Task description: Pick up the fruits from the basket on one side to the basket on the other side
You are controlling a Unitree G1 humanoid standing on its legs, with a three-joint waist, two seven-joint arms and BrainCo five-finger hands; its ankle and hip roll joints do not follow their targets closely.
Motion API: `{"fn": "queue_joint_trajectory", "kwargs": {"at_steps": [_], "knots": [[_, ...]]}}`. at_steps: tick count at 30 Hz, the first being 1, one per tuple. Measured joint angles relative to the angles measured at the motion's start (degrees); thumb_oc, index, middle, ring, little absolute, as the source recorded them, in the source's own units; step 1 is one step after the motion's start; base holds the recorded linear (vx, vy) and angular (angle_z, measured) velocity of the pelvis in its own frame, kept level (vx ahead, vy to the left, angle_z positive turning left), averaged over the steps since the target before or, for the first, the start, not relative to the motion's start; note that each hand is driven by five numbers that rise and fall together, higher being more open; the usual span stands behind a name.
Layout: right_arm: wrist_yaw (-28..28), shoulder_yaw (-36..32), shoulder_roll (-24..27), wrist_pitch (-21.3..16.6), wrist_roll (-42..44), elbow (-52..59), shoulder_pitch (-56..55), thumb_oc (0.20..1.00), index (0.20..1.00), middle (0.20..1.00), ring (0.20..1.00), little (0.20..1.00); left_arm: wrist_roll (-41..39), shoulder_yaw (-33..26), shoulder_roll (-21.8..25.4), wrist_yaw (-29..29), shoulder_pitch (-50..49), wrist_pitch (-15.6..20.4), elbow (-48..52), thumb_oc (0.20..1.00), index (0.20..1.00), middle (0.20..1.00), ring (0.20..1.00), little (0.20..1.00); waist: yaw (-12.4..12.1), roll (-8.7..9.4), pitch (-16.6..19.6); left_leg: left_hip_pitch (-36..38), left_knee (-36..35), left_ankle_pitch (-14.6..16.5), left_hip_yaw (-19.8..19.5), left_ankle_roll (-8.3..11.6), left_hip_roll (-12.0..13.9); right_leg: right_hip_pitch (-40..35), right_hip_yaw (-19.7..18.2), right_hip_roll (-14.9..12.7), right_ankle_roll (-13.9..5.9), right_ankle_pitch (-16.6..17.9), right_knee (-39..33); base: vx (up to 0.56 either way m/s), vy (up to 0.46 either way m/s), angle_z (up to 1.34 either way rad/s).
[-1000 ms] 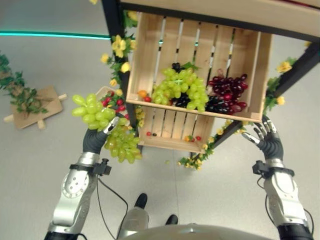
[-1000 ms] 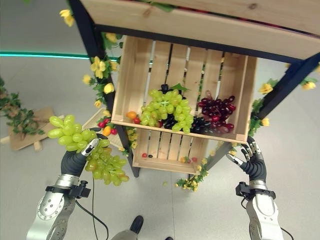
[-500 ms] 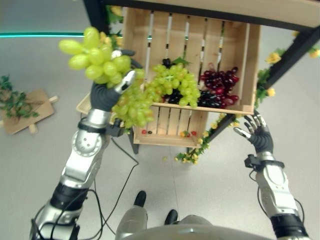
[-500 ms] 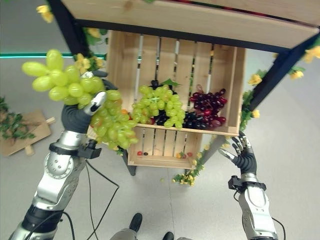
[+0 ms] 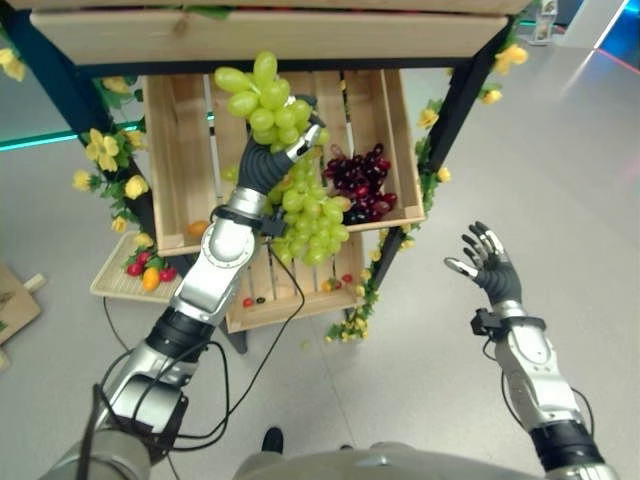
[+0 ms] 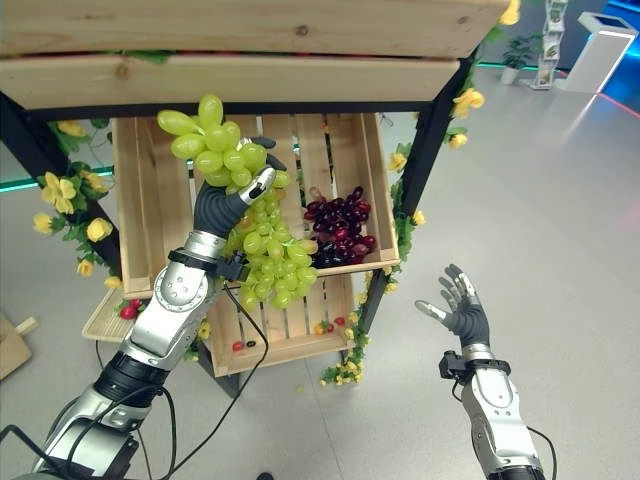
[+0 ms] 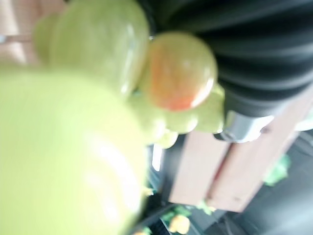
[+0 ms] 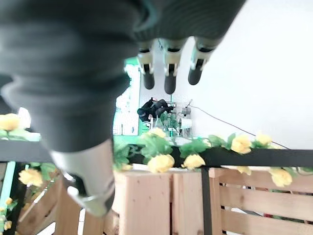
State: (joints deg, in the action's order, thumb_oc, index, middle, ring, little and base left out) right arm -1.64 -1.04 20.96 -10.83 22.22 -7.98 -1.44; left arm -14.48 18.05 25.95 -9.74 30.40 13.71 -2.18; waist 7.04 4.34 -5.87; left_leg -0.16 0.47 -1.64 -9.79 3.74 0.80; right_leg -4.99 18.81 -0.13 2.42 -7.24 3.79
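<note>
My left hand (image 5: 266, 168) is shut on a big bunch of green grapes (image 5: 311, 214). One cluster sticks up above the fingers and the rest hangs below the wrist. The bunch hangs in front of the middle of the slatted wooden crate (image 5: 176, 150) on the stand. Dark red grapes (image 5: 358, 184) lie in the crate's right part. In the left wrist view the green grapes (image 7: 63, 147) press close against the hand's dark cover. My right hand (image 5: 488, 270) is open, fingers spread, in the air to the right of the stand, holding nothing; its straight fingers (image 8: 169, 74) point towards the stand.
A low tray (image 5: 108, 291) at the stand's left foot holds small red and orange fruits. A lower crate (image 5: 262, 303) under the main one holds a few small fruits. A wooden shelf board (image 5: 280, 35) overhangs the crate. Black frame posts (image 5: 449, 112) carry yellow flowers.
My left hand has lifted the green grapes from low at the stand's left corner up and right, in front of the crate. The camera has shifted too. The right hand stays open.
</note>
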Motion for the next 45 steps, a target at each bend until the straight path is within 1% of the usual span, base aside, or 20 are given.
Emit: {"fn": "queue_joint_trajectory", "kwargs": {"at_steps": [6,10,11,17,18,21,22,23,24,25,27,29,35,37,38,41,42,43,44,45], "knots": [[0.34,0.04,0.12,0.3,-0.01,-0.02,-0.14,1.0,1.0,1.0,1.0,1.0,0.18,-0.97,0.97,-1.47,-0.14,-0.51,-8.32,0.2,0.2,0.2,0.2,0.2,0.01,-1.14,3.38,2.51,-2.48,-0.01,2.61,-0.02,0.69,-0.99,-2.84,0.61,-0.1,0.97,-2.18,0.03,0.038,-0.21],[0.39,-0.01,0.28,0.89,0.0,-0.02,-0.3,1.0,1.0,1.0,1.0,1.0,0.13,-2.18,3.06,-3.24,0.33,-0.84,-13.33,0.2,0.2,0.2,0.2,0.2,0.44,-1.27,3.89,3.76,-3.54,-0.02,3.59,-0.02,1.02,-1.74,-3.84,0.96,-0.06,1.3,-3.12,0.02,0.039,-0.18],[0.6,0.13,0.49,1.12,-0.01,0.0,-0.15,1.0,1.0,1.0,1.0,1.0,-0.09,-2.33,4.49,-3.27,0.94,-0.67,-15.17,0.2,0.2,0.2,0.2,0.2,1.47,-1.42,3.99,4.0,-3.88,-0.08,3.93,-0.07,1.1,-1.91,-4.19,1.08,-0.03,1.67,-3.64,0.01,0.018,-0.13],[1.44,0.56,0.97,1.2,-0.01,0.08,-0.2,1.0,1.0,1.0,1.0,1.0,-0.29,-3.27,8.66,-3.99,3.78,-2.2,-22.2,0.2,0.2,0.2,0.2,0.2,2.4,-2.3,4.62,4.71,-5.06,-0.21,6.11,-0.23,1.4,-2.32,-6.09,1.37,-0.12,2.91,-5.5,0.01,0.026,-0.17],[1.5,0.57,0.98,1.23,-0.01,0.08,-0.26,1.0,1.0,1.0,1.0,1.0,-0.25,-3.56,9.16,-4.35,3.86,-2.28,-22.91,0.2,0.2,0.2,0.2,0.2,3.04,-2.35,4.61,4.9,-5.29,-0.23,6.3,-0.25,1.38,-2.51,-6.23,1.36,-0.13,3.18,-6.11,0.02,0.046,-0.13],[1.68,0.69,1.08,1.23,-0.01,0.16,-0.34,1.0,1.0,1.0,1.0,1.0,0.2,-3.38,10.98,-4.64,5.49,-3.25,-27.24,0.2,0.2,0.2,0.2,0.2,3.29,-2.47,4.52,5.39,-5.43,-0.23,6.85,-0.27,1.4,-2.77,-6.97,1.41,-0.11,3.48,-6.73,0.01,0.03,-0.14],[2.02,0.76,1.6,1.25,-0.02,0.31,-0.45,1.0,1.0,1.0,1.0,1.0,0.35,-3.31,12.08,-5.0,7.42,-3.73,-30.84,0.2,0.2,0.2,0.2,0.2,3.49,-2.6,4.45,5.4,-5.45,-0.22,7.59,-0.27,1.5,-2.77,-7.57,1.49,-0.17,3.9,-7.24,0.01,0.034,-0.19],[2.18,0.78,1.79,1.25,-0.02,0.37,-0.42,1.0,1.0,1.0,1.0,1.0,0.45,-3.41,12.56,-5.2,8.17,-4.29,-32.02,0.2,0.2,0.2,0.2,0.2,3.11,-2.68,4.4,5.33,-5.45,-0.22,8.02,-0.26,1.56,-2.79,-7.86,1.56,-0.2,4.09,-7.41,0.0,0.028,-0.24],[2.41,0.9,2.18,1.26,-0.01,0.63,-0.53,1.0,1.0,1.0,1.0,1.0,1.11,-3.4,13.34,-5.5,9.07,-4.64,-33.58,0.2,0.2,0.2,0.2,0.2,3.52,-2.75,4.35,5.33,-5.46,-0.21,8.31,-0.27,1.57,-2.72,-8.37,1.6,-0.21,4.54,-8.09,0.02,0.052,-0.27],[2.53,1.02,2.43,1.26,-0.01,0.97,-0.42,1.0,1.0,1.0,1.0,1.0,2.56,-3.17,14.43,-5.54,10.29,-5.31,-35.86,0.2,0.2,0.2,0.2,0.2,3.23,-2.84,4.29,5.27,-5.46,-0.21,9.02,-0.26,1.71,-2.67,-8.99,1.7,-0.18,4.85,-8.23,0.02,0.039,-0.23],[2.63,1.02,2.51,1.25,0.0,1.36,-0.61,1.0,1.0,1.0,1.0,1.0,3.65,-2.85,15.72,-5.66,10.92,-5.73,-36.81,0.2,0.2,0.2,0.2,0.2,3.69,-2.9,4.25,5.25,-5.5,-0.19,9.56,-0.25,1.74,-2.4,-9.38,1.72,-0.15,5.08,-8.49,0.01,0.027,-0.15],[2.7,1.01,2.84,1.25,0.0,1.52,-0.65,1.0,1.0,1.0,1.0,1.0,5.02,-2.85,17.62,-5.83,11.52,-5.98,-37.96,0.2,0.2,0.2,0.2,0.2,4.69,-3.12,4.1,5.07,-5.51,-0.19,9.77,-0.25,1.74,-2.42,-9.82,1.77,-0.16,5.63,-8.97,0.02,0.023,-0.11],[3.31,0.97,4.4,1.24,-0.04,3.33,-1.74,1.0,1.0,1.0,1.0,1.0,9.43,-1.97,18.62,-6.9,14.77,-7.85,-41.81,0.2,0.2,0.2,0.2,0.2,4.83,-4.01,3.5,4.72,-5.51,-0.21,11.07,-0.27,1.91,-1.63,-11.15,1.86,-0.11,6.32,-8.97,0.01,0.01,-0.12],[3.47,0.92,4.72,1.25,-0.07,3.35,-1.82,1.0,1.0,1.0,1.0,1.0,12.85,0.03,19.26,-7.08,16.35,-8.62,-44.29,0.213,0.213,0.213,0.213,0.213,4.89,-4.03,3.46,4.72,-5.51,-0.21,11.21,-0.27,2.01,-1.5,-11.39,1.96,-0.07,6.39,-8.97,0.0,-0.006,-0.07],[3.65,0.85,4.85,1.24,-0.06,3.4,-1.92,1.0,1.0,1.0,1.0,1.0,15.77,1.43,19.84,-7.02,17.63,-9.74,-45.9,1.0,1.0,1.0,1.0,1.0,4.9,-4.1,3.39,4.65,-5.52,-0.21,11.25,-0.27,2.05,-1.42,-11.45,1.99,-0.04,6.42,-8.98,0.0,0.0,0.0],[3.73,0.4,4.9,1.25,-0.08,3.46,-2.26,1.0,1.0,1.0,1.0,1.0,22.97,7.87,21.76,-5.08,22.51,-12.82,-50.27,1.0,1.0,1.0,1.0,1.0,4.76,-4.18,3.28,4.52,-5.51,-0.22,11.15,-0.27,2.02,-1.31,-11.23,2.0,0.0,6.48,-8.98,0.0,0.0,0.0],[3.89,0.04,4.91,1.24,-0.09,3.52,-2.73,1.0,1.0,1.0,1.0,1.0,29.47,14.4,23.88,-3.18,25.98,-14.02,-52.22,1.0,1.0,1.0,1.0,1.0,4.73,-4.19,3.24,4.5,-5.5,-0.22,11.12,-0.27,2.02,-1.3,-11.18,1.99,0.0,6.48,-8.98,0.0,0.0,0.0],[3.96,-0.26,4.9,1.24,-0.09,3.56,-3.03,1.0,1.0,1.0,1.0,1.0,31.97,17.13,25.16,-2.35,27.46,-14.37,-52.27,1.0,1.0,1.0,1.0,1.0,4.65,-4.12,3.18,4.45,-5.5,-0.22,11.11,-0.27,2.0,-1.27,-11.14,1.99,0.0,6.48,-8.97,0.0,0.0,0.0],[4.0,-0.54,4.9,1.24,-0.11,3.62,-3.33,1.0,1.0,1.0,1.0,1.0,34.32,17.66,25.79,-2.01,28.4,-14.56,-52.13,1.0,1.0,1.0,1.0,1.0,4.71,-4.19,3.13,4.45,-5.5,-0.22,11.09,-0.27,1.97,-1.29,-11.13,1.96,-0.01,6.47,-8.98,0.0,0.0,0.0],[4.3,-0.81,4.96,1.23,-0.2,3.9,-3.77,1.0,1.0,1.0,1.0,1.0,42.51,21.31,27.48,-1.91,31.41,-15.55,-51.95,1.0,1.0,1.0,1.0,1.0,4.66,-4.39,2.88,4.46,-5.5,-0.22,11.09,-0.27,1.87,-1.3,-11.12,1.9,-0.01,6.47,-8.97,0.0,0.0,0.0]]}}
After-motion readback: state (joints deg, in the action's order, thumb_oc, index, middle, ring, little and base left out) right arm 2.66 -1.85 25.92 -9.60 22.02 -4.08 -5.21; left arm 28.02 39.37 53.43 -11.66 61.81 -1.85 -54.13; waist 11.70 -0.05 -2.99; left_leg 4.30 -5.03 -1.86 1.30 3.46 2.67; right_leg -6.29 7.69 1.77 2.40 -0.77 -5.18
